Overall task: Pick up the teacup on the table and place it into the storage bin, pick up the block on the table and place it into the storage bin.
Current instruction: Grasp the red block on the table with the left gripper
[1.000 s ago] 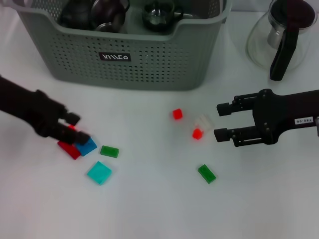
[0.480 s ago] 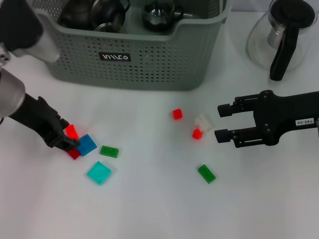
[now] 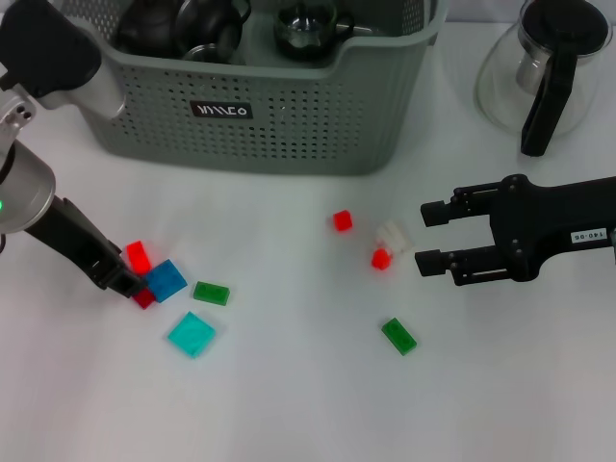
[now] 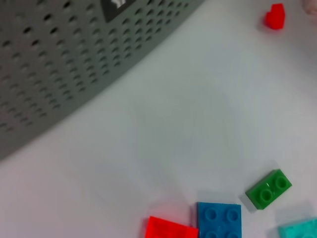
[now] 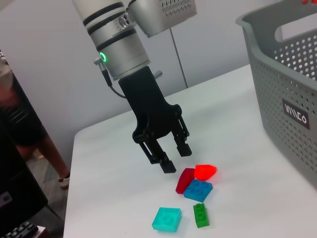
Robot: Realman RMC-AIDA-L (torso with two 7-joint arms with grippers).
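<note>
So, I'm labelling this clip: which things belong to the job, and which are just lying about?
Job: storage bin; scattered blocks; left pincer, open beside the blue block; right pincer, open.
Lying about: glass teapot, right of the bin.

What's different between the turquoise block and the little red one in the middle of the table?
The turquoise block is a flat, wide tile; the red block is a small cube-like piece. The turquoise one lies near the left gripper, beside a cluster of other blocks; the red one lies toward the right gripper, closer to the bin. Both rest loose on the table, ungripped.
</note>
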